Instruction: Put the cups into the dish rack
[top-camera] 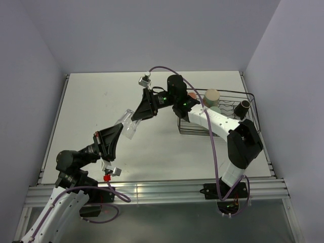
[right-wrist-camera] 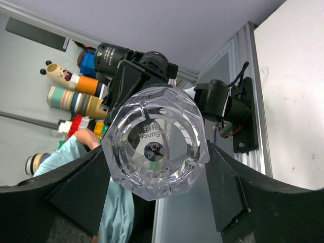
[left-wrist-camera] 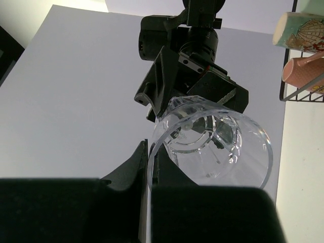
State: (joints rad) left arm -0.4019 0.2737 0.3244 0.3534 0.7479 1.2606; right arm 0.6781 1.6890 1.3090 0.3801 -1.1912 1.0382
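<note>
A clear glass (top-camera: 130,129) hangs in mid-air over the table's middle, between both arms. My left gripper (top-camera: 122,128) is shut on its rim, one finger inside and one outside; the left wrist view shows the rim pinched at my left gripper (left-wrist-camera: 147,147) and the clear glass (left-wrist-camera: 217,147) lying tilted beyond. My right gripper (right-wrist-camera: 157,152) brackets the faceted base of the clear glass (right-wrist-camera: 154,147), and its fingers (right-wrist-camera: 228,187) rest against both sides. The black wire dish rack (top-camera: 251,101) at the right holds a cream patterned mug (top-camera: 211,96), a dark brown cup (top-camera: 244,106) and a pinkish mug (left-wrist-camera: 304,68).
The right arm (top-camera: 217,121) reaches across the rack's near side. Aluminium rails (top-camera: 162,190) run along the table's near edge. A raised rim (top-camera: 65,101) borders the table on the left, and walls close in at the back and on both sides.
</note>
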